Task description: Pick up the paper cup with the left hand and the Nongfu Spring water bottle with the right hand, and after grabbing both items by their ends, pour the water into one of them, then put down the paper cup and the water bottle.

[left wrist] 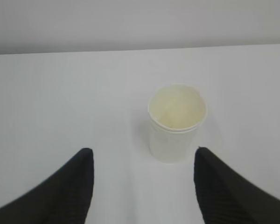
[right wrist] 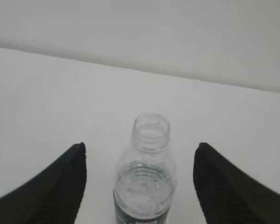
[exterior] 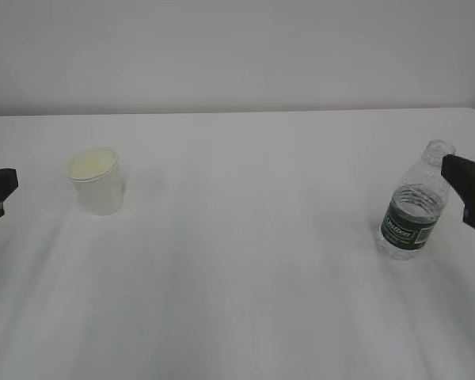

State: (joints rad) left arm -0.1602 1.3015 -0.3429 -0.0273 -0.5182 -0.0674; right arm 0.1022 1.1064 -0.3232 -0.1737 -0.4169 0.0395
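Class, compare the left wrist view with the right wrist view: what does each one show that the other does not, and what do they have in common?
Only the left wrist view shows the paper cup, upright, cream inside, ahead of the left gripper and nearer its right finger. Only the right wrist view shows the uncapped water bottle, standing between the spread fingers of the right gripper, its water visible. Both show two black fingers wide apart, touching nothing, above the white table with a pale wall behind.
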